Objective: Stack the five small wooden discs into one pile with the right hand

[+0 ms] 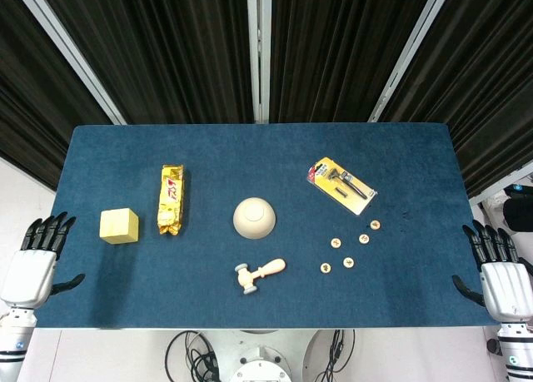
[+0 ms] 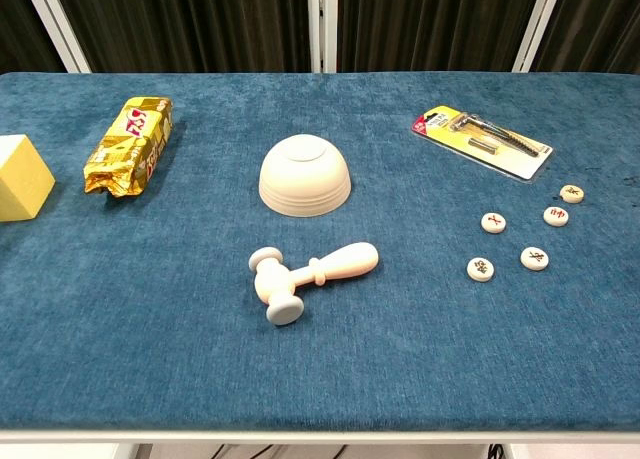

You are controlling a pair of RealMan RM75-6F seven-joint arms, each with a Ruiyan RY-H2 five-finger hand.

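Several small wooden discs lie flat and apart on the blue cloth at the right front: one disc (image 1: 325, 268) nearest me, another (image 1: 348, 262) beside it, a third (image 1: 336, 243) behind them, and others (image 1: 364, 238) (image 1: 376, 225) trailing to the far right. In the chest view the same discs (image 2: 480, 269) (image 2: 534, 258) (image 2: 493, 222) show red or black marks on top. My right hand (image 1: 500, 270) rests open off the table's right edge, fingers apart, well away from the discs. My left hand (image 1: 37, 261) is open at the left edge. Neither hand shows in the chest view.
A packaged razor (image 1: 341, 184) lies behind the discs. An upturned wooden bowl (image 1: 254, 218) and a small wooden mallet (image 1: 259, 275) sit mid-table. A gold snack packet (image 1: 171, 199) and a yellow block (image 1: 119, 225) are on the left.
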